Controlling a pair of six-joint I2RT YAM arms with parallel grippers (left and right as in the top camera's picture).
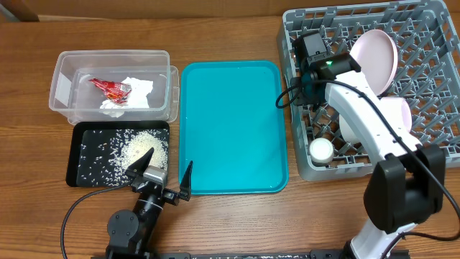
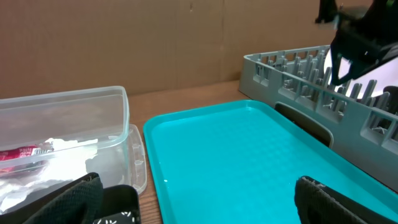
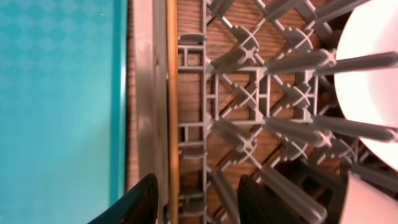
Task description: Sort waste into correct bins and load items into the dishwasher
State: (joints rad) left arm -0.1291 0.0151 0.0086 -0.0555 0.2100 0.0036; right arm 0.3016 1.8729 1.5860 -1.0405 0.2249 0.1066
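Observation:
The clear tub point(image 1: 65, 68) holds the red sauce packet point(image 1: 109, 88) and the white napkin point(image 1: 136, 90); both also show in the left wrist view point(image 2: 22, 154). Rice point(image 1: 136, 147) lies in the black tray point(image 1: 80, 169). The grey dish rack point(image 1: 431, 137) holds the pale plate point(image 1: 375, 57) on edge, the pale bowl point(image 1: 395, 115) and the white cup point(image 1: 321, 150). My right gripper point(image 3: 202, 202) is open, low at the rack's left wall point(image 1: 300, 85), with a wooden chopstick point(image 3: 173, 93) lying between its fingers along the wall. My left gripper point(image 1: 164, 173) is open and empty. The metal bowl is hidden.
The teal serving tray point(image 1: 230, 129) lies between the bins and the rack; it fills the lower middle of the left wrist view point(image 2: 249, 155). My left gripper point(image 2: 199, 205) straddles the tray's near left corner and the black tray's corner. Rack pegs point(image 3: 249, 56) stand close to my right fingers.

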